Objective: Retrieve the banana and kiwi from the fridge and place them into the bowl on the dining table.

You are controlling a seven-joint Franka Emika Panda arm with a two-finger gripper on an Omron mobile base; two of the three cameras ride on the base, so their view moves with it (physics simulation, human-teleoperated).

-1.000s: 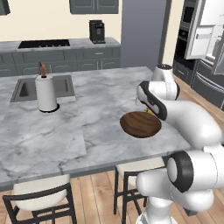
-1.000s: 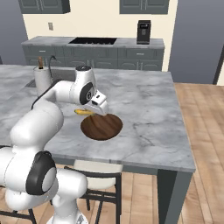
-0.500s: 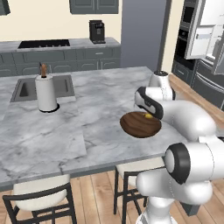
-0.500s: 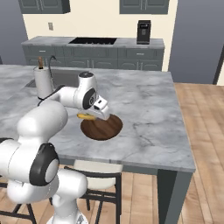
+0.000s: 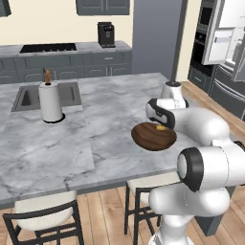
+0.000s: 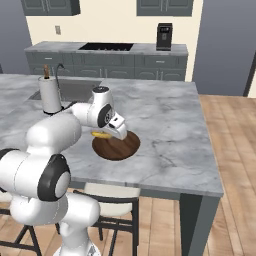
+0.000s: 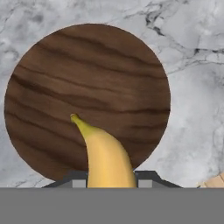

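My gripper [image 7: 111, 181] was closed narrow on the banana [image 7: 105, 155], a smooth, matte yellow curve tapering to a darker greenish tip. I held it directly above the bowl [image 7: 52, 78], a shallow round dish with dark brown wavy wood grain. The fruit's tip pointed over the bowl's middle. Whether it touched the wood I could not tell. My finger tips [image 7: 76, 181] showed only as small dark grey blocks on either side of the fruit, and its other end was cut off at the bottom of the hand view.

From the left base view the bowl [image 5: 143, 139] sat near the close edge of the dining table [image 5: 95, 129], whose top was pale grey-white marble with darker veins. Only a small yellow patch of the banana [image 5: 160, 128] peeked out there, the rest covered by my own white wrist. In the right base view the banana [image 6: 100, 134] stuck out as a yellow sliver beside my hand, at the left rim of the bowl [image 6: 120, 147].

Farther along the table stood an upright white paper-towel roll [image 5: 50, 101] with a brown wooden knob on top, next to a sunken grey sink [image 5: 28, 95]. A black coffee machine [image 5: 105, 34] sat on the dark grey back counter [image 5: 72, 48]. The fridge [image 5: 225, 43] stood at the far right with a door swung open, its white inside partly cut off by the frame. Dark-framed stools [image 5: 45, 217] with pale seats were tucked under the table's near side.
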